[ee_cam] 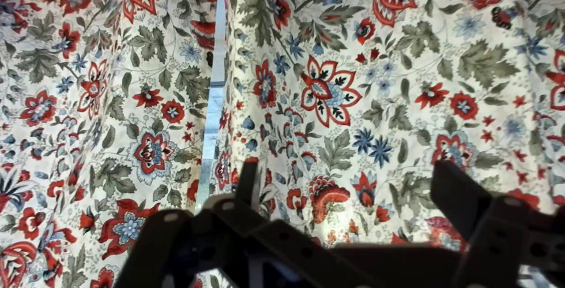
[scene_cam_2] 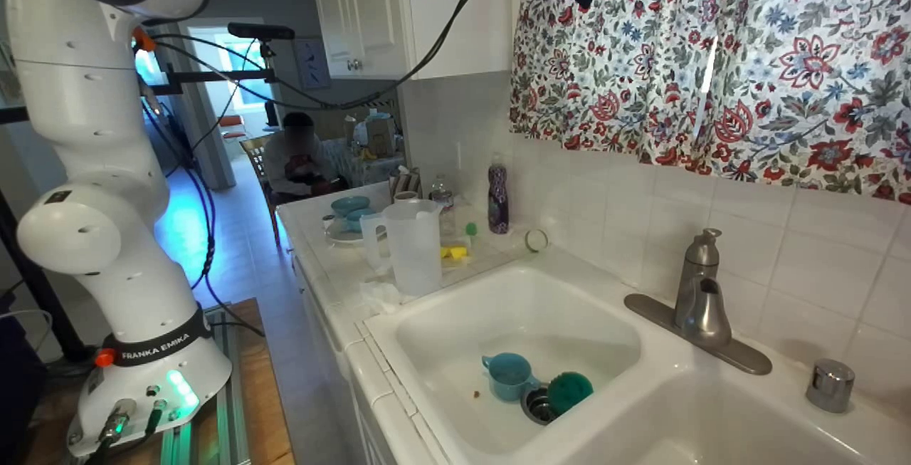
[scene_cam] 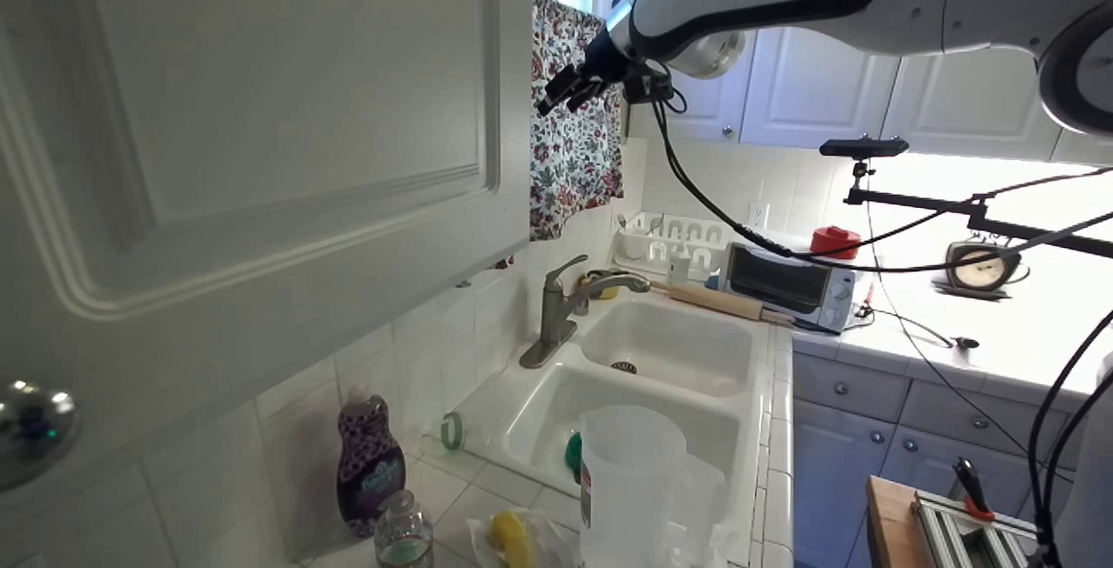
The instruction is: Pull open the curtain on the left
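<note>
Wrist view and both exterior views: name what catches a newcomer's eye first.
Likely first, the red-and-blue floral curtains, filling the wrist view behind the open gripper, a bright slit between the panels. Next, the white Franka Emika Panda arm, standing at the left of an exterior view. Then the white double sink below the curtains.

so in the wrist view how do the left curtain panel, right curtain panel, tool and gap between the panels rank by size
Largest to smallest:
right curtain panel
left curtain panel
tool
gap between the panels
Panels and tool run past the picture's edges, so only what shows is ranked.
</note>
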Robot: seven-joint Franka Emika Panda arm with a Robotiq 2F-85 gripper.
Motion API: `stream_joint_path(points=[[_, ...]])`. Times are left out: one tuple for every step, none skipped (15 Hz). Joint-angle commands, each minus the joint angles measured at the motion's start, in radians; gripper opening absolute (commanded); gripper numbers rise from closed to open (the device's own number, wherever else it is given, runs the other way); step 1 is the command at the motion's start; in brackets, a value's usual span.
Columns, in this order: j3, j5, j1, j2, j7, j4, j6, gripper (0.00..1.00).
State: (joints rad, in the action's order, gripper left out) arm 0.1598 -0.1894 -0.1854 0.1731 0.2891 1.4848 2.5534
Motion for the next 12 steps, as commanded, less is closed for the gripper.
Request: stream_joint_path(points=[[-0.026,-0.049,-0.049,0.103,0.028,-0.156,-0.008,1.00],[-0.031,-0.047,-0.058,0.120,0.026,-0.189,-0.009,1.00],[-0.036,-0.045,-0.067,0.137,0.022,-0.220,-0.009,1.00],[-0.041,-0.043,-0.077,0.160,0.018,-0.260,-0.012,1.00],[-0.047,-0.043,-0.086,0.179,0.015,-0.294,-0.017,1.00],[-0.051,-0.041,-0.096,0.200,0.014,-0.330,-0.014,1.00],[-0.056,-0.035,-0.103,0.223,0.010,-0.371,-0.018,1.00],[-0.064,-0.040,-0.114,0.245,0.014,-0.405,-0.013,1.00],[-0.073,-0.045,-0.124,0.267,0.012,-0.441,-0.014,1.00],[-0.085,-0.051,-0.135,0.293,0.011,-0.476,-0.012,1.00],[-0.098,-0.057,-0.146,0.315,0.014,-0.508,-0.014,1.00],[-0.109,-0.061,-0.155,0.334,0.013,-0.531,-0.013,0.90]])
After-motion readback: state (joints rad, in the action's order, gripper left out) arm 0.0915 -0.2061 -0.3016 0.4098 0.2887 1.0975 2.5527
